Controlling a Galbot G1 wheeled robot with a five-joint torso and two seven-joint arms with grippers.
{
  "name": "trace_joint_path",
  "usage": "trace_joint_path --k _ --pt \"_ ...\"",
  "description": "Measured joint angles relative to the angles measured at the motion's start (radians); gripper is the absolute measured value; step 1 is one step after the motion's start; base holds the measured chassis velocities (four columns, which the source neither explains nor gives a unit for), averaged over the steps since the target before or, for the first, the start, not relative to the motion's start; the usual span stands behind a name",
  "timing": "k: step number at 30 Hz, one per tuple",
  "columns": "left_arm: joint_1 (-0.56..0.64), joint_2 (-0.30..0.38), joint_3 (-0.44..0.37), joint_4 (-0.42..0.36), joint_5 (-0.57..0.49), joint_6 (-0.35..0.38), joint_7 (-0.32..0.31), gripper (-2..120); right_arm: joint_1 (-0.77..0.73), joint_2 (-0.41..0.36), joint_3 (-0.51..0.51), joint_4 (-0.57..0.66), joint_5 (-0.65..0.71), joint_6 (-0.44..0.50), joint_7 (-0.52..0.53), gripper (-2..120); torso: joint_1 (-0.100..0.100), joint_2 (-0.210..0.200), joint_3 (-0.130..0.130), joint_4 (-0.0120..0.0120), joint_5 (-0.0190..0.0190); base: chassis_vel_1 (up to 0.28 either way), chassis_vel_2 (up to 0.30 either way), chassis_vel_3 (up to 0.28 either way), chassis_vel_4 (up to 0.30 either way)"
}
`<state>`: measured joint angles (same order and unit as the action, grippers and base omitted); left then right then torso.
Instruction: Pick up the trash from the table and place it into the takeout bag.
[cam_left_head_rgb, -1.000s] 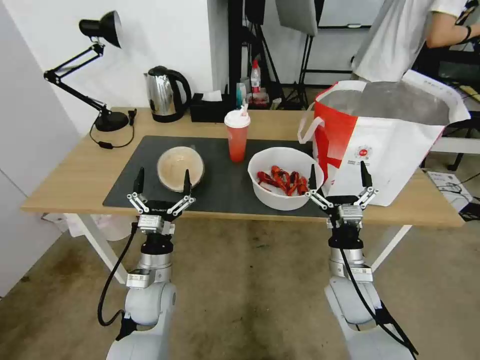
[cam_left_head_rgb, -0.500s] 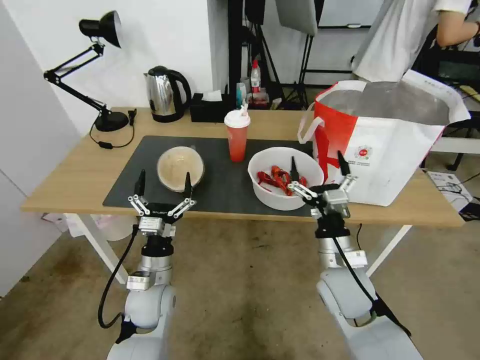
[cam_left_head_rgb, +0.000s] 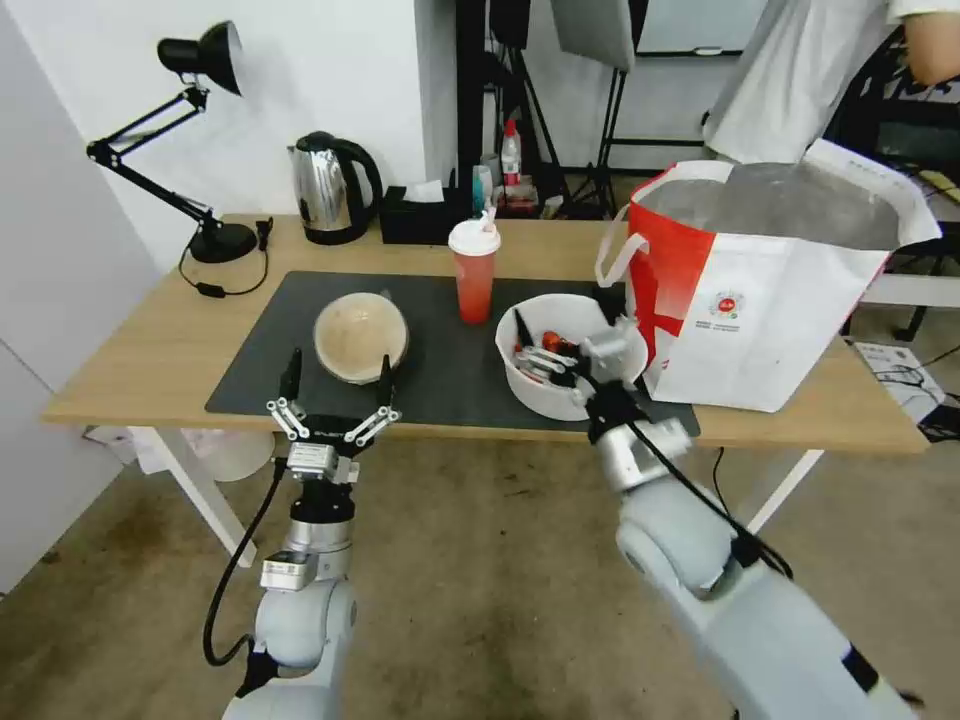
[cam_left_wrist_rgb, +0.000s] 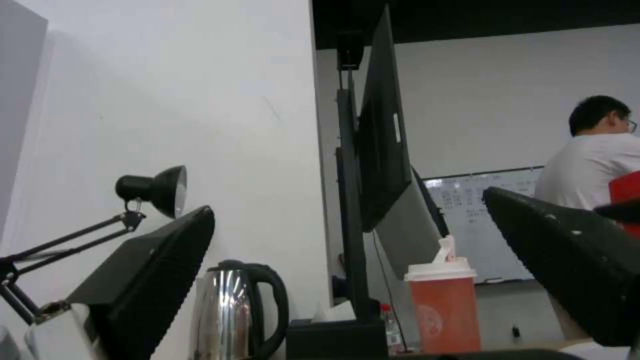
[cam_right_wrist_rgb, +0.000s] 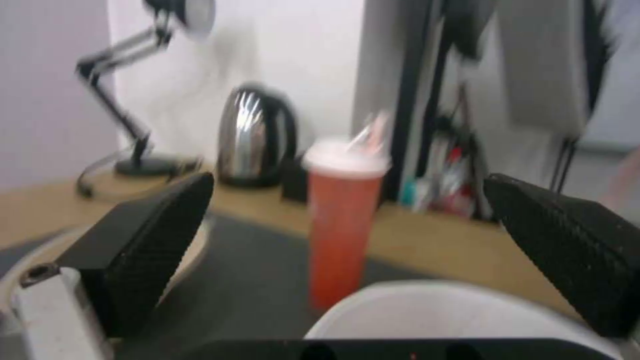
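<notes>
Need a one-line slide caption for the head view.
Right hand, open, over the white bowl of crayfish shells beside the takeout bag; left hand open at the table edge.

A white wall (cam_left_head_rgb: 330, 70) stood at the back, with a pale panel (cam_left_head_rgb: 50, 270) at the left edge. The floor (cam_left_head_rgb: 480, 590) was dull brown and stained. 1 black desk lamp (cam_left_head_rgb: 200, 60) on a jointed arm rested on its round base beside a steel kettle (cam_left_head_rgb: 330, 188) and a black tissue box (cam_left_head_rgb: 420, 215). Behind these rose a dark stand (cam_left_head_rgb: 470, 100) and tripod legs (cam_left_head_rgb: 610, 130). In the left wrist view, a whiteboard (cam_left_wrist_rgb: 480, 210) hung on the far wall.
</notes>
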<state>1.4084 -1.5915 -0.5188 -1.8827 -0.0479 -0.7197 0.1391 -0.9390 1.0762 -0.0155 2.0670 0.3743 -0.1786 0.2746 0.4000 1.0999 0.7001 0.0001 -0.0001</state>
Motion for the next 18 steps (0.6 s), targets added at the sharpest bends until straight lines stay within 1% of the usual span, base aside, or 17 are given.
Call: trace_joint_path --k 2,3,4,7,8,10,11,12,13,14,15,18 --pt "0.004 0.0 0.0 0.001 0.0 -0.004 0.0 100 0.041 0.0 -0.023 -0.009 0.058 -0.068 0.005 100 0.0 0.0 0.0 0.0 -0.0002 0.0 0.0 0.0 0.0" --pt "0.006 0.0 0.0 0.001 0.0 -0.005 0.0 100 0.053 0.001 -0.031 -0.013 0.077 -0.09 0.007 100 0.0 0.0 0.0 -0.0001 0.0 0.0 0.0 0.0 0.0" --pt "0.006 0.0 0.0 0.001 0.0 -0.005 0.0 100 0.053 0.001 -0.031 -0.013 0.077 -0.09 0.007 100 0.0 0.0 0.0 -0.0001 0.0 0.0 0.0 0.0 0.0" --pt "0.017 0.0 -0.001 0.002 0.0 -0.013 0.0 100 0.11 0.014 -0.06 -0.033 0.149 -0.178 0.015 100 0.0 0.0 0.0 0.0 0.0 0.0 0.0 0.0 0.0" --pt "0.018 0.0 -0.002 0.003 0.0 -0.014 0.0 100 0.123 0.02 -0.066 -0.039 0.158 -0.208 0.016 100 0.0 0.0 0.0 -0.0001 0.0001 0.0 0.0 0.0 0.0" --pt "0.019 0.0 -0.003 0.003 0.0 -0.014 0.0 100 0.127 0.022 -0.067 -0.04 0.161 -0.22 0.017 100 0.0 0.0 0.0 0.0 0.0001 0.0 0.0 0.0 0.0" --pt "0.019 0.0 -0.004 0.003 0.0 -0.015 0.0 100 0.138 0.027 -0.07 -0.044 0.172 -0.25 0.019 100 0.0 0.0 0.0 -0.0001 0.0 0.0 0.0 0.0 0.0" --pt "0.019 0.0 -0.004 0.003 0.0 -0.015 0.0 100 0.141 0.028 -0.071 -0.045 0.177 -0.258 0.021 100 0.0 0.0 0.0 -0.0001 0.0 0.0 0.0 0.0 0.0" --pt "0.019 0.0 -0.004 0.003 0.0 -0.016 0.0 100 0.157 0.038 -0.077 -0.05 0.199 -0.314 0.04 100 0.0 0.0 0.0 -0.0001 0.0 0.0 0.0 0.0 0.0" --pt "0.019 0.0 -0.004 0.003 0.0 -0.016 0.0 100 0.157 0.038 -0.077 -0.05 0.199 -0.314 0.04 100 0.0 0.0 0.0 -0.0001 0.0 0.0 0.0 0.0 0.0" --pt "0.017 0.0 -0.004 0.003 0.0 -0.016 0.0 100 0.167 0.045 -0.08 -0.054 0.211 -0.354 0.056 100 0.0 0.0 0.0 -0.0001 0.0 0.0 0.0 0.0 0.0" --pt "0.016 0.0 -0.006 0.003 -0.002 -0.017 -0.001 100 0.181 0.062 -0.085 -0.073 0.219 -0.413 0.096 100 0.0 0.0 0.0 -0.0001 0.0 0.0 0.0 0.0 0.0"
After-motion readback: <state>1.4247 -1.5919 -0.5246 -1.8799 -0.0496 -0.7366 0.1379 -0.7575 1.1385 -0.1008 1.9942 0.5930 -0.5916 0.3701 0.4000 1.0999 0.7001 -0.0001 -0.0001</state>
